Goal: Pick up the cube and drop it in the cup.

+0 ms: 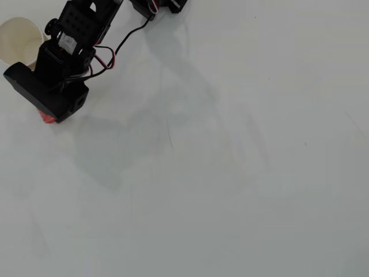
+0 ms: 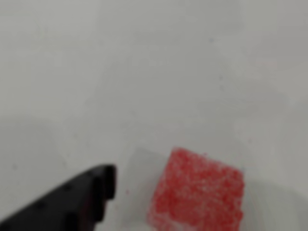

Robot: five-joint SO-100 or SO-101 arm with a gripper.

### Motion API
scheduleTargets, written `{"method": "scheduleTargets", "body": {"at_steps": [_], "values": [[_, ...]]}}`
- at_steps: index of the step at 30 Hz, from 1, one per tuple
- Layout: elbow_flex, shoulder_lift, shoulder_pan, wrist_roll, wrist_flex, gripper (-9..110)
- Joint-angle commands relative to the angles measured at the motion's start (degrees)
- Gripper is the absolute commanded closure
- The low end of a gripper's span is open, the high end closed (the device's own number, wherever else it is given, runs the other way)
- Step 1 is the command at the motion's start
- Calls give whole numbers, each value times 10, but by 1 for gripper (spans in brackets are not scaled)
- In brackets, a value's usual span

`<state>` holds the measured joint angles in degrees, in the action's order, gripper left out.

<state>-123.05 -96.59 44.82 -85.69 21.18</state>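
Right now I see the cube [image 2: 197,192] sitting slightly skewed, with no clear long side, beside one black finger [image 2: 91,192], but I can't tell the gripper's opening.

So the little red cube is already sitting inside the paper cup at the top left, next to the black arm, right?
Not quite. The red cube lies on the white table, outside the paper cup. The overhead view shows it peeking out under the black arm, below the cup.
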Motion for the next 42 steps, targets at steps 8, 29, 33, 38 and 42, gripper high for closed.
{"method": "scheduleTargets", "body": {"at_steps": [8, 29, 33, 38, 42], "values": [[104, 31, -15, 10, -6, 55], [170, 119, -36, 10, 42, 55], [169, 125, -39, 10, 62, 55], [169, 139, -31, 10, 61, 55], [167, 150, -18, 11, 33, 55]]}}
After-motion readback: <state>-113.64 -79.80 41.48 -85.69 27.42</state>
